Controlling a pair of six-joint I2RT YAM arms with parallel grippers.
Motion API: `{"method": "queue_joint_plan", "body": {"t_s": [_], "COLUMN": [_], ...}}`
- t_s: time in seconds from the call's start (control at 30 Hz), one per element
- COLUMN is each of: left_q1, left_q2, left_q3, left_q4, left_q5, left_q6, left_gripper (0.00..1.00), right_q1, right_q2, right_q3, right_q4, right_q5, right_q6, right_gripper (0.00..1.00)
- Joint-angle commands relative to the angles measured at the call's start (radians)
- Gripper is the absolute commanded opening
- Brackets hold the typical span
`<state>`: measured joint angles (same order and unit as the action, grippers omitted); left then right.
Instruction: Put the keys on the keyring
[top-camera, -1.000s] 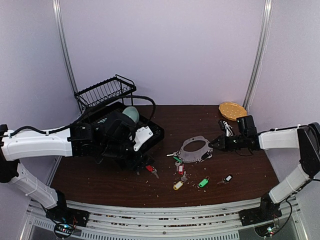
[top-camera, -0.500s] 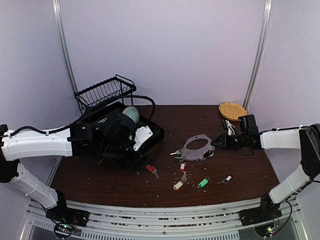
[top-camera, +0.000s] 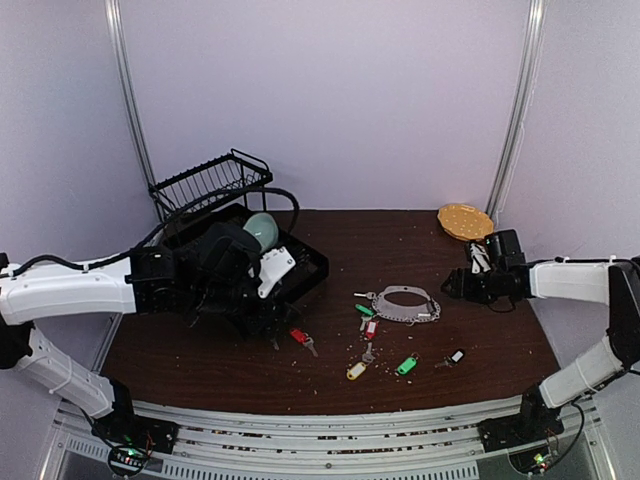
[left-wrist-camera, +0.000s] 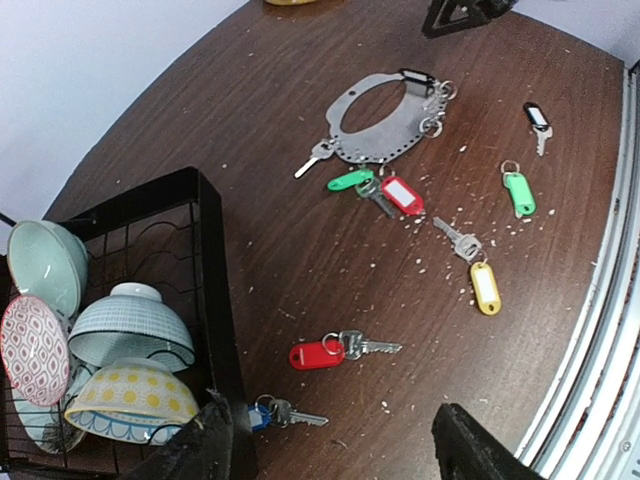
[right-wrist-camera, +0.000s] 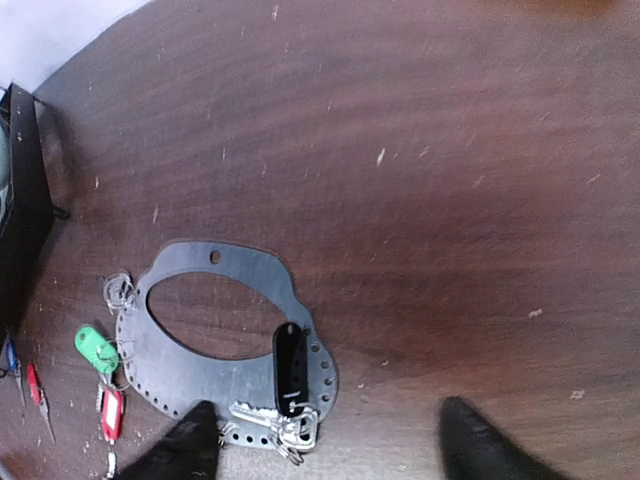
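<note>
The silver keyring (top-camera: 406, 303) (left-wrist-camera: 385, 148) (right-wrist-camera: 250, 275) lies flat on the dark table. A black-tagged key (right-wrist-camera: 290, 365) rests on its rim, and green-tagged (left-wrist-camera: 350, 180) and red-tagged (left-wrist-camera: 402, 193) keys lie at its edge. Loose keys lie nearer me: green (left-wrist-camera: 519, 192), black (left-wrist-camera: 537, 117), yellow (left-wrist-camera: 486, 287), red (left-wrist-camera: 317, 354) and blue (left-wrist-camera: 262, 414). My right gripper (top-camera: 452, 289) (right-wrist-camera: 328, 452) is open just right of the ring, holding nothing. My left gripper (top-camera: 270, 332) (left-wrist-camera: 340, 452) hovers open above the red and blue keys.
A black dish rack (top-camera: 318, 262) (left-wrist-camera: 205, 215) with several bowls stands at the left, close to my left gripper. A wire basket (top-camera: 210, 180) sits behind it. A yellow-orange plate (top-camera: 465, 220) lies at the back right. Crumbs are scattered over the table.
My right gripper opened and let go of the keyring, which dropped from tilted to flat on the table. The right arm drew back to the right; the left arm shifted slightly.
</note>
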<state>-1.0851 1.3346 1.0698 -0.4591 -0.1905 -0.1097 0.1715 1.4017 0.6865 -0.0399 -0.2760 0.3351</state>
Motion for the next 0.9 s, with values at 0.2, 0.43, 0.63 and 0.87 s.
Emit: {"method": "queue_joint_plan", "body": {"t_s": [0.2,0.43,0.63,0.87], "left_q1": [0.327,0.607,0.683,0.683], "left_q2": [-0.270,-0.415,-0.382,-0.377], "left_q3": [-0.248,-0.518,-0.648,-0.741], "left_q4": [0.239,0.487,0.642,0.793], "left_q5": [-0.170,-0.297,-0.467,-0.518], "left_q6": [-0.154,-0.238,-0.316,-0.301], "left_gripper": [0.76,0.83,0.84,0.85], "right_q1": [-0.006,-0.005,-0.006,-0.006], "right_q2": [-0.419,-0.641,-0.667,-0.696], "right_q3": [-0.093,-0.389,-0.488,-0.537], "right_q4": [0.106,0.451,0.532,0.587], "right_q5": [0.318,0.478,0.612,0.648], "right_q6": [-0.018,0.014,0.073,0.113], "right_gripper": [1.00,1.00,1.00,1.00]}}
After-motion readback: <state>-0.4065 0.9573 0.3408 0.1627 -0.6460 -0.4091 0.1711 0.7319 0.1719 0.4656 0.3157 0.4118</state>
